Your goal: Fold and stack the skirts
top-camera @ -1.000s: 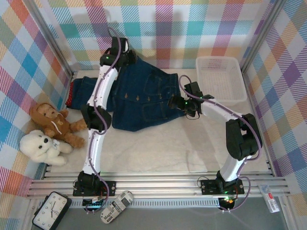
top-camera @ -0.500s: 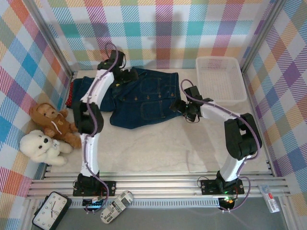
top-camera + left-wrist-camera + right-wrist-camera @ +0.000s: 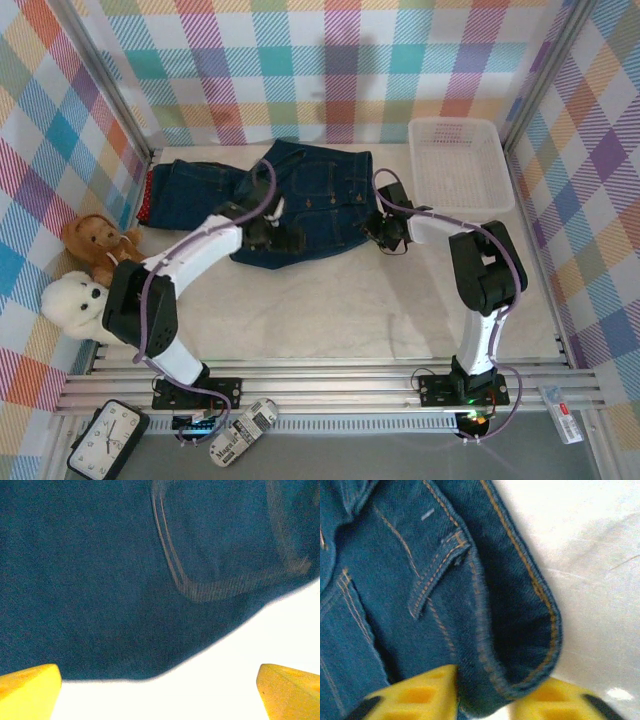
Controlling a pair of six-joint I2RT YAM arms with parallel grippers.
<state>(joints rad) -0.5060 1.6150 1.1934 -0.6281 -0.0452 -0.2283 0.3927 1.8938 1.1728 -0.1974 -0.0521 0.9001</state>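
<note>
The right gripper has closed within the last second. Before it stood wide at the right side of the front-buttoned denim skirt; now its yellow fingers pinch a rolled, stitched edge of this skirt, close to a belt loop. In the top view the right gripper sits at the near right corner of the skirt.

The left gripper went the other way. One second ago it was far back, at the rear edge of the cloth, with the jaws partly closed. Now the jaws are wide and hold nothing, and the arm has come back to the near hem. From its own camera I see the dark denim just ahead and the bare white table between the fingertips. From above, the left gripper is over the near left part of the hem.

I judge that one hold is finished and a new one starts: right corner taken, left corner not yet.

The skirt lies in the back middle of the table. A second denim skirt and a red skirt lie to the left, already folded. The white mesh basket stands at the right.
</note>
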